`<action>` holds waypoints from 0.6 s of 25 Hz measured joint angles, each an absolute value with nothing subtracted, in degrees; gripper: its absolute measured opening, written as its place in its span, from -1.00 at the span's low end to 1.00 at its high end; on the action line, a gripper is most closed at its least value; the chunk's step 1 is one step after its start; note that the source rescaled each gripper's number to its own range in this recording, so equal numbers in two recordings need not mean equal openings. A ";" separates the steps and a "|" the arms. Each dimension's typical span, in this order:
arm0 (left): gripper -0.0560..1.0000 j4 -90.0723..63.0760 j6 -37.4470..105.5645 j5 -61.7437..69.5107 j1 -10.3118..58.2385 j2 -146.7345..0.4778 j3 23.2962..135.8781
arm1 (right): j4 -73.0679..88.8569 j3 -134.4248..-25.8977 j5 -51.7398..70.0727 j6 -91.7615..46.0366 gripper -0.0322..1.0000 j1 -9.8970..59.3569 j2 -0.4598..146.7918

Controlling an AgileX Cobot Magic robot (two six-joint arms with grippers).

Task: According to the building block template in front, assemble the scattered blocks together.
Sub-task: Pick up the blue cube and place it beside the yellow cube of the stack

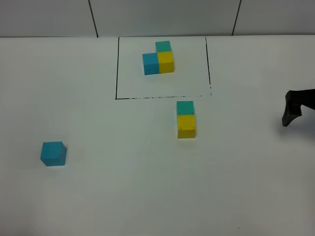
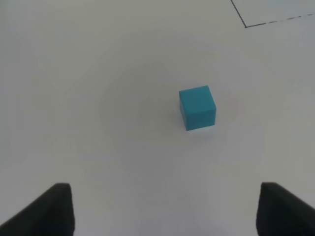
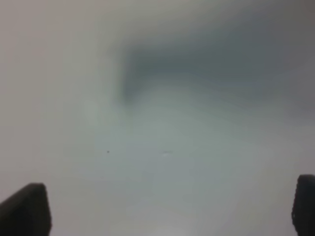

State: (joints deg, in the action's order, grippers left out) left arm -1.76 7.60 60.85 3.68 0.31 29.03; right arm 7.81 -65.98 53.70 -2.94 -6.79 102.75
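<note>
White worktop [image 1: 113, 196], matte, bearing two groups of cubes. The building block template [image 1: 158, 58] is set at the middle of the far edge inside a thin black-lined rectangle [image 1: 117, 69]. It forms an L: teal-green farthest back, yellow before it, and blue touching the yellow on the side toward the left edge. Just outside the rectangle's near line, a loose teal-green cube [image 1: 185, 107] and yellow cube [image 1: 186, 126] are joined face to face. Their long axis runs from far edge to near edge, with the teal-green one farther back. A sky-blue cube [image 1: 53, 153] is placed alone, well apart, toward the near left corner. The left gripper [image 2: 167, 209] is held well away from it with fingers spread wide, nothing between them. The right gripper [image 3: 165, 211] is stationed at the right edge, fingers likewise apart and unloaded; its wrist view is blurred. Open surface lies between the lone cube and the pair.
</note>
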 joint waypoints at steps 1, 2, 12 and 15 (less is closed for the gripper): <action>0.73 -1.76 7.60 60.85 3.68 0.31 29.03 | 7.75 -65.98 53.64 -3.00 1.00 -6.85 102.08; 0.73 -1.76 7.60 60.85 3.68 0.31 29.03 | 7.62 -65.98 53.60 -3.00 1.00 -6.85 101.31; 0.73 -1.76 7.60 60.85 3.68 0.31 29.03 | 5.84 -55.12 48.42 -3.39 1.00 -6.85 89.93; 0.73 -1.76 7.60 60.85 3.68 0.31 29.03 | 5.84 -50.81 47.84 -3.39 1.00 -6.85 81.04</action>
